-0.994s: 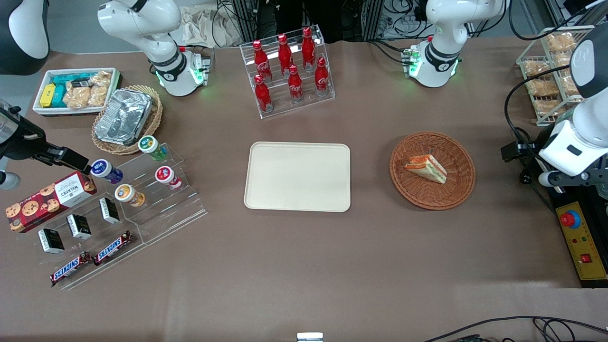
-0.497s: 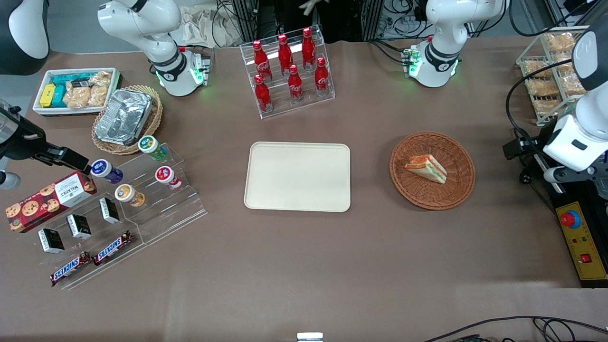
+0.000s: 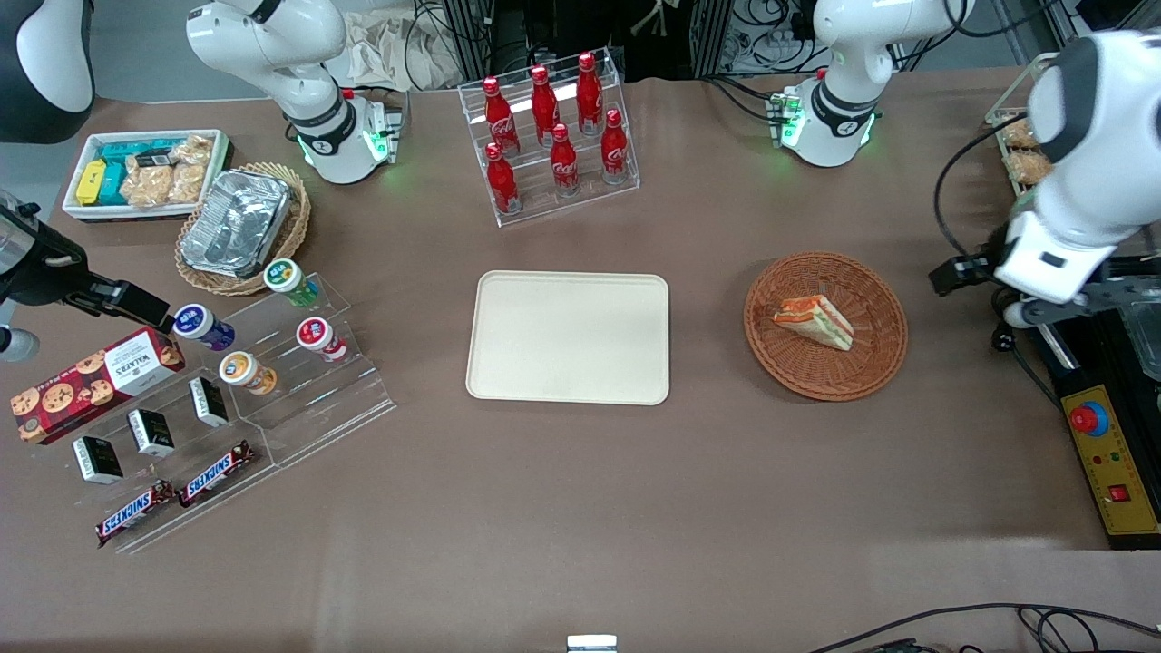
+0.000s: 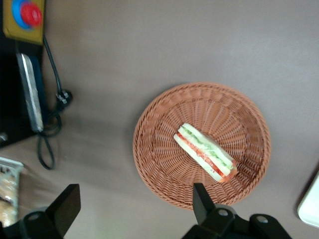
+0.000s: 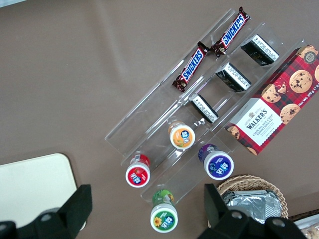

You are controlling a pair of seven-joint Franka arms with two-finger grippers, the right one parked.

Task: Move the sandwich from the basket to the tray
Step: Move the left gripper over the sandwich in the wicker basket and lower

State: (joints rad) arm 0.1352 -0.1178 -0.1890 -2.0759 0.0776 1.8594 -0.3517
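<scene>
The sandwich (image 3: 814, 320) (image 4: 205, 159), a white-bread wedge with red and green layers, lies on its side in the round reddish-brown basket (image 3: 827, 379) (image 4: 159, 169). The cream tray (image 3: 567, 337) sits mid-table beside the basket, toward the parked arm's end; only its corner (image 4: 310, 209) shows in the left wrist view. My gripper (image 4: 135, 193) hangs high above the table just outside the basket's rim, toward the working arm's end. It is open wide and holds nothing. One fingertip (image 4: 198, 191) overlaps the basket's rim; the other (image 4: 72, 195) is over bare table.
A clear rack of red cola bottles (image 3: 551, 136) stands farther from the front camera than the tray. A yellow control box with a red button (image 3: 1108, 462) (image 4: 25, 20) and cables (image 4: 50, 144) lie at the working arm's table end. A wire rack of snack packets (image 3: 1020, 150) stands there too.
The working arm has swung in from the table's end toward the basket and a little farther from the front camera. The sandwich, basket and tray have not moved.
</scene>
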